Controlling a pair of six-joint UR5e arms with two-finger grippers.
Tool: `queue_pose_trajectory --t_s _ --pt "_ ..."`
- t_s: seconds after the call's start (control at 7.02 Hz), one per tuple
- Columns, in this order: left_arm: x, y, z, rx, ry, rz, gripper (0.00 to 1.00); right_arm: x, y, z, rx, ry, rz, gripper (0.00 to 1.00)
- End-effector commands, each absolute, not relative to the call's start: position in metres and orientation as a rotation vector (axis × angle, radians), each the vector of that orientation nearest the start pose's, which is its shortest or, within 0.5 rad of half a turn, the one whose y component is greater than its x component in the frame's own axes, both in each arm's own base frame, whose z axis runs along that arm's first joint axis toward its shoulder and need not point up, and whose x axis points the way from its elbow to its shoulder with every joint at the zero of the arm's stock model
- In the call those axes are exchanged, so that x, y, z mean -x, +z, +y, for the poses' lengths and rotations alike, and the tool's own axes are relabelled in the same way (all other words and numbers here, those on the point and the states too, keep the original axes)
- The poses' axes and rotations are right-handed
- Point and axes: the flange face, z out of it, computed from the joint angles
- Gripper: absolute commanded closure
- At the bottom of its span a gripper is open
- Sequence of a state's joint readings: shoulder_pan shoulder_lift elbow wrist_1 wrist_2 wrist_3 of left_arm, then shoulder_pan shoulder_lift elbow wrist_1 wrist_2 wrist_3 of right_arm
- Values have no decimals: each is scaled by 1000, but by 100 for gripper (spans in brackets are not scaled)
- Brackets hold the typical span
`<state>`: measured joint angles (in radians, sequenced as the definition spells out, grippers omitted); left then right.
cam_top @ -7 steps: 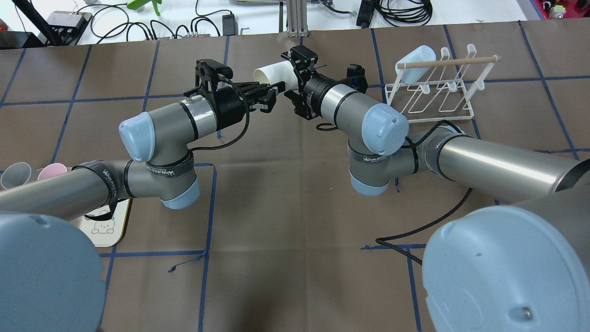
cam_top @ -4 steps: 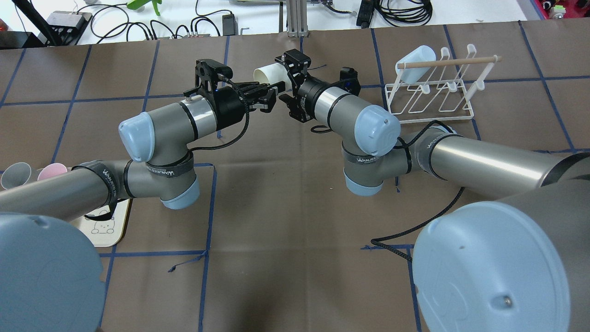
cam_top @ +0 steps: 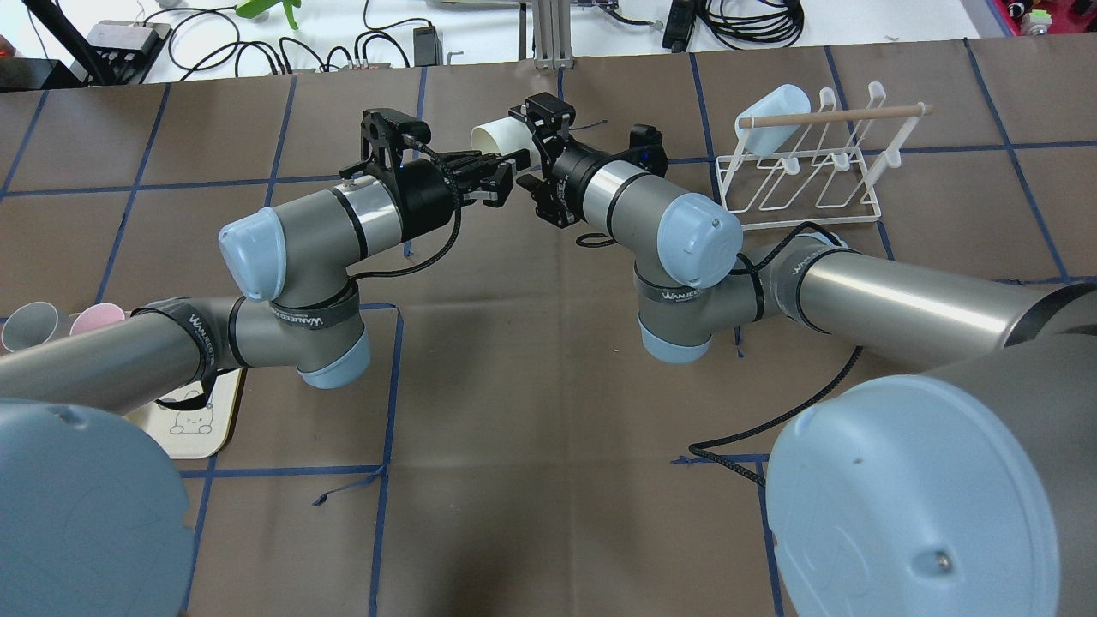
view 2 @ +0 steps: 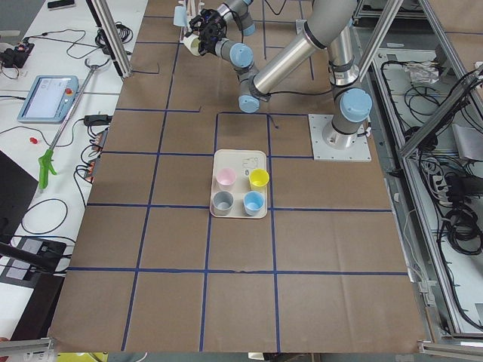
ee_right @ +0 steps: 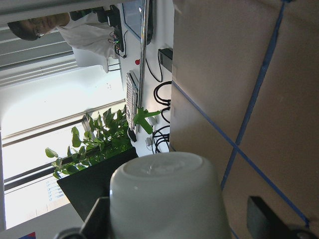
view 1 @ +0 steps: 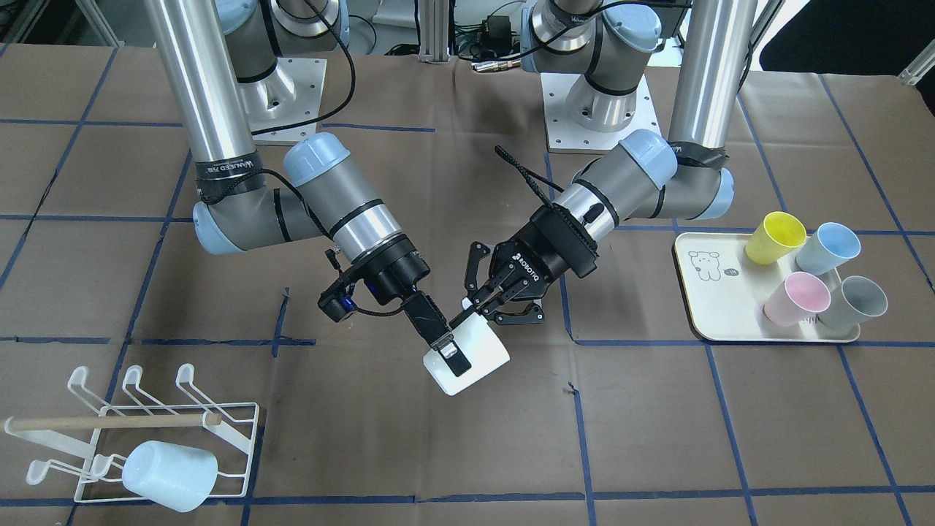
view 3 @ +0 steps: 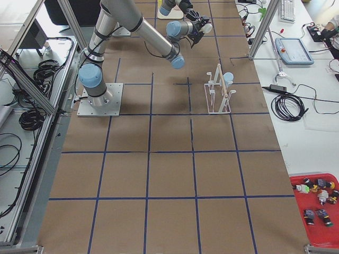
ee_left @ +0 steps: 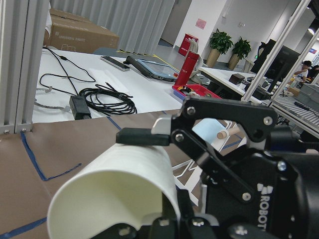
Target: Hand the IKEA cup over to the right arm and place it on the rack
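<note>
Quick count first: six plastic cups in total. One is the white tumbler-style cup (view 1: pixel 478 358) in mid-handover. One is a pale blue cup (view 1: pixel 169 475) sitting upside down on a prong of the low white wire rack (view 1: pixel 250 447) with the wooden dowel bar (view 1: pixel 109 421). The other four stand on the cream tray with the bear drawing (view 1: pixel 712 307): yellow (view 1: pixel 776 237), light blue (view 1: pixel 827 248), pink (view 1: pixel 796 299) and grey (view 1: pixel 853 303). So that's one rack, one tray and two silver arms with pale blue joint caps, all on a brown paper-covered table with blue tape lines (view 1: pixel 730 424).

The white cup is up in the air over the middle of the table, tipped on its side. It's well apart from the rack at one end and the tray at the other.

The left arm (view 1: pixel 628 175) slopes down toward the centre. Its black left gripper (view 1: pixel 476 301) is pinched onto the cup's rim, so that's what's carrying it.

The right arm (view 1: pixel 343 197) comes in from the other side, also angled down. The right gripper (ee_right: pixel 182 219) straddles the cup body with its jaws spread. In the right wrist view one finger is right beside the cup and the other has a clear gap, so it isn't clamped on.
</note>
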<state>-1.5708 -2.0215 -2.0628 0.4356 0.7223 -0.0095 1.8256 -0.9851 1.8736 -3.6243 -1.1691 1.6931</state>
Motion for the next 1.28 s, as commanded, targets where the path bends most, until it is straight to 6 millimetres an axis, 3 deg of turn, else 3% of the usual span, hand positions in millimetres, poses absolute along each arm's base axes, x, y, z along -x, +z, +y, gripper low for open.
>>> queue_pose_trajectory --t_s 0.0,0.14,0.57,0.85,1.14 --pt "208 282 -522 528 1189 -2030 100 -321 269 -544 -1088 -386 1641 10" --pt "208 283 -521 527 1190 -2029 100 -321 270 -544 -1091 -384 1637 18" --pt "208 283 -521 527 1192 -2030 99 -319 281 -545 -1109 -377 1615 22" --pt "208 289 -520 529 1208 -2029 80 -320 282 -545 -1102 -381 1617 47" --pt "207 290 -521 512 1201 -2030 65 -320 283 -545 -1097 -382 1619 54"
